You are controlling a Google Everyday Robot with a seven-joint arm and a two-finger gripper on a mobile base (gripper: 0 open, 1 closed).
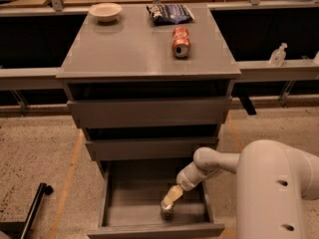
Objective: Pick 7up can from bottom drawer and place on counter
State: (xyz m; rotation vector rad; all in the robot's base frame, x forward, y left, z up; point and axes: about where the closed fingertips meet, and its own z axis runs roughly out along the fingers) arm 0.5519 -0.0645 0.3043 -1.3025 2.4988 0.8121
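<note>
No legible lettering anywhere; tool [169,202] at 7up can [166,213] inside bottom drawer [129,199]

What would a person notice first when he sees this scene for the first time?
The big white robot arm at lower right draws the eye, its hand low inside the open bottom drawer, right at a small silver-topped can standing near the drawer's front. Next comes the red can lying on the grey counter, with a bowl and a dark bag behind it.
</note>
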